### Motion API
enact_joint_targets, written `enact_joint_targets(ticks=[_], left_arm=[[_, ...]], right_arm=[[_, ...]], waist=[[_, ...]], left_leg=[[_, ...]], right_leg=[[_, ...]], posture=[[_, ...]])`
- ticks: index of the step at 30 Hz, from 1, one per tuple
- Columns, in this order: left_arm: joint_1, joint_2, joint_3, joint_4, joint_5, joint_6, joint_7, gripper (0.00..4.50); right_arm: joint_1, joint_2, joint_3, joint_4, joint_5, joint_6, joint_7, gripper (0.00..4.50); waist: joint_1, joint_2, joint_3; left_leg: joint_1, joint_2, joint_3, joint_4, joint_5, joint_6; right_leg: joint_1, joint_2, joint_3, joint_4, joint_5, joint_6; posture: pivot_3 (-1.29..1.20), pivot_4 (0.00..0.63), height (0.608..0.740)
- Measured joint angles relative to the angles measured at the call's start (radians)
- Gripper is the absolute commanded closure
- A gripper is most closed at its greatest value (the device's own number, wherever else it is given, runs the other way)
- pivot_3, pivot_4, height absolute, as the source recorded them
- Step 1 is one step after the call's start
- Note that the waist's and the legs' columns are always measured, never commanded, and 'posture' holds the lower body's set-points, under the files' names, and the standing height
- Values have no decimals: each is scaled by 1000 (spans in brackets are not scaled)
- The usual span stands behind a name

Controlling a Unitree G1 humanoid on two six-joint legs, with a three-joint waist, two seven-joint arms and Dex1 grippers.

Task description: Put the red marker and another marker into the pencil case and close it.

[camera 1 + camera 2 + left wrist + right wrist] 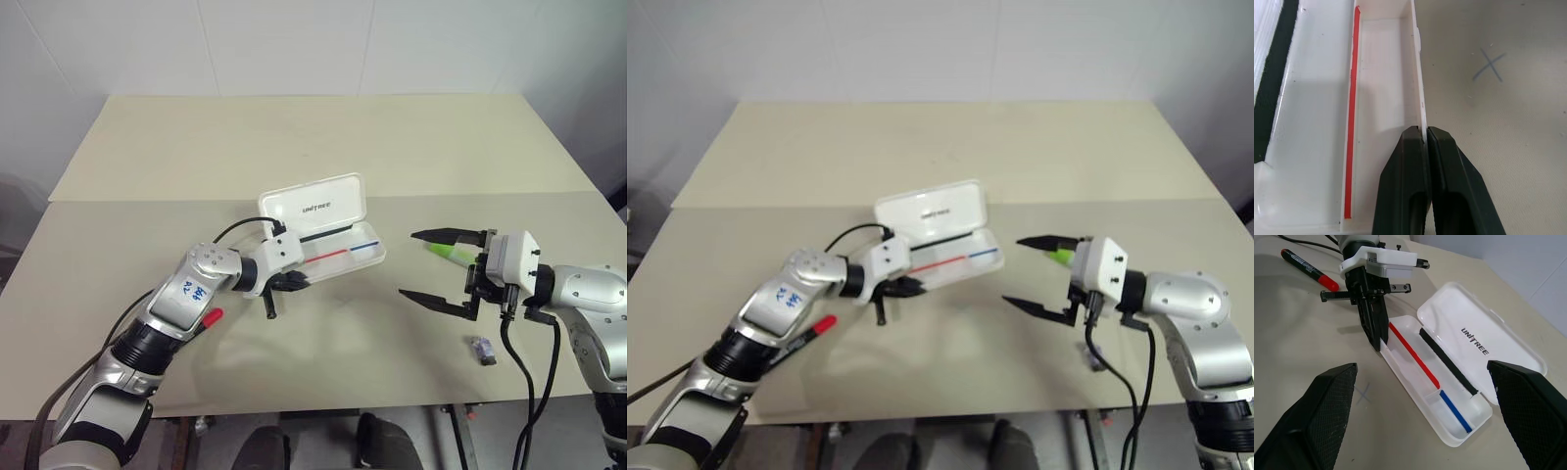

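The pencil case [323, 230] lies open near the middle of the table [294, 137], lid raised, a red-and-blue line in its tray; the left gripper [1375, 335] is clenched on the tray's near wall at its left end, the thin white wall pinched between the black fingers [1405, 186]; the red marker [1309, 269] rests on the table beside the left arm; the right gripper [436, 264] hangs to the right of the case, fingers spread wide and holding nothing; the lime-green marker [449, 254] lies just behind it; a small dark object [482, 350] sits near the table's front edge.
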Motion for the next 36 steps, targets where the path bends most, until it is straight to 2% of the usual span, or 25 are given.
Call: enact_joint_targets(ticks=[6,20,31,36], left_arm=[[3,0,6,-4,1,-13,-17,4476],[103,71,4,-100,-42,-174,-224,4476],[109,60,-14,-103,0,-194,-219,4476],[115,7,-26,-104,6,-149,-178,3023]], right_arm=[[-7,0,0,0,0,1,0,0],[-26,0,1,0,0,28,6,0],[-2,-11,-5,-13,8,41,6,0],[1,-11,-6,-25,8,41,2,0]], waist=[[-1,0,0],[1,0,0],[6,0,0],[11,0,0]], left_leg=[[0,0,0,0,0,0],[-2,0,0,0,0,0],[-2,0,0,1,0,0],[-1,0,0,2,0,1]], right_leg=[[0,0,0,0,0,0],[0,0,-1,-1,0,0],[0,0,-1,0,0,0],[0,0,0,0,0,0]], posture=[[0,150,740],[0,150,740],[0,150,740],[0,150,740]])
